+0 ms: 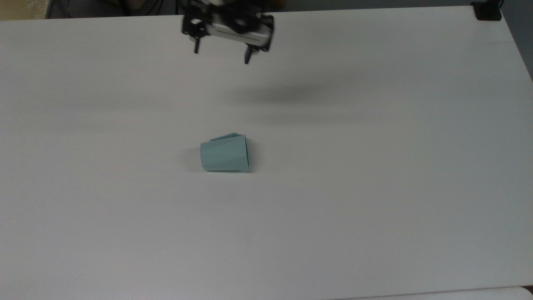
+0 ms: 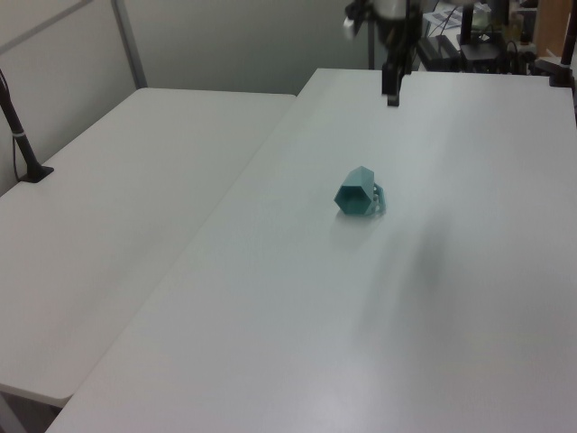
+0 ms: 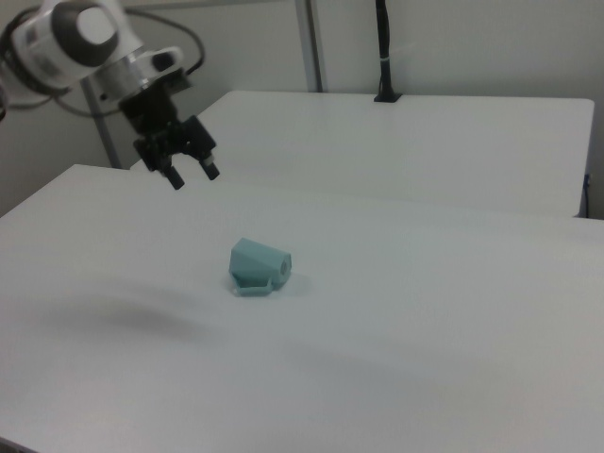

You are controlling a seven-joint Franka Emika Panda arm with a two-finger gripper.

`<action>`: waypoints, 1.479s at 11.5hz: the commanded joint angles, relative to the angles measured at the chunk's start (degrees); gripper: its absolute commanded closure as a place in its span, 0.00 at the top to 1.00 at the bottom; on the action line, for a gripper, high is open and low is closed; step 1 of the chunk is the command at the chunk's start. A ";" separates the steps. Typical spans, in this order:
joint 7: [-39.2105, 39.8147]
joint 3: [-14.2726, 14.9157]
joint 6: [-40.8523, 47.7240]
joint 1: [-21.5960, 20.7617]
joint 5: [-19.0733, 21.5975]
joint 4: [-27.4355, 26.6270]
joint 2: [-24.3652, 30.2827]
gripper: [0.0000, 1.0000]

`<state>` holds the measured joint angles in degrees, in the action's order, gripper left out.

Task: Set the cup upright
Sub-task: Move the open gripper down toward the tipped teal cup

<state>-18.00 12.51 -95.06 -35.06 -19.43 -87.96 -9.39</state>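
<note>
Top view shows the gripper (image 1: 221, 53) above the desk's (image 1: 374, 187) far side, fingers (image 1: 195, 46) spread apart and empty, well apart from the cup (image 1: 225, 155). The cup lies on its side mid-desk, wide mouth toward the top view's right. Advisable: descend square over the body, close across opposing flat facets, then rotate mouth-up. Nothing obstructs; a second table (image 2: 117, 225) stands beside.

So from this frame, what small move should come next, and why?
Probably bring the end effector down toward the cup. The cup lies on its side on the table, and the end effector hangs open, well above and apart from it.
</note>
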 commanded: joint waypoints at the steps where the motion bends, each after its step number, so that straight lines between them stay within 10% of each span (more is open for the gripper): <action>1: -10.98 0.58 0.58 -8.43 -13.32 1.48 -7.73 1.00; 8: -14.95 -2.40 -5.22 -9.76 -19.58 0.69 -16.25 1.00; 17: -25.67 -7.33 -7.06 -5.29 -39.62 -1.16 -25.67 1.00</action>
<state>-41.10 6.32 -99.87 -42.28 -55.40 -88.04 -34.49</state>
